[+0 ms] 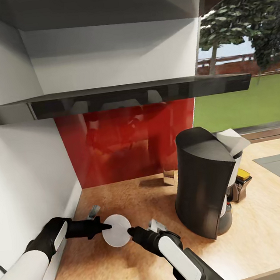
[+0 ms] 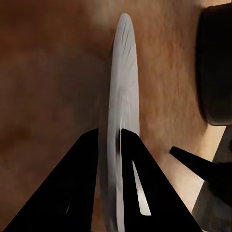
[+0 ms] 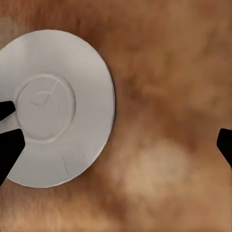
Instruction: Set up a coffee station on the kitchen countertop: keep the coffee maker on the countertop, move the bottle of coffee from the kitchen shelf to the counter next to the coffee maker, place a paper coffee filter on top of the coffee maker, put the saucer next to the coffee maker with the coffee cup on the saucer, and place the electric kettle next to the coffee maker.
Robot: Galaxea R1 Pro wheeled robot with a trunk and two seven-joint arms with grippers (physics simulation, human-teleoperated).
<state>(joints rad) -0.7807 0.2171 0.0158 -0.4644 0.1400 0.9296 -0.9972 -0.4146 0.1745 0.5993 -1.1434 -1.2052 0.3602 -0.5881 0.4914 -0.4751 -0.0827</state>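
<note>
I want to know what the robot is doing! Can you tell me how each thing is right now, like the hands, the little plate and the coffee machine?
left gripper: shut on the saucer's rim, holding it edge-on above the counter.
saucer: held, off the counter, nothing on it.
right gripper: open, next to the saucer.
coffee maker: upright on the countertop.

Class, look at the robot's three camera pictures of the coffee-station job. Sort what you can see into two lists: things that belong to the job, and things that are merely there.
Belongs to the job:
- saucer, gripped on edge by the left gripper
- coffee maker
- countertop
- right gripper, open beside the saucer

Merely there:
- dark wall shelf
- red backsplash
- window
</note>
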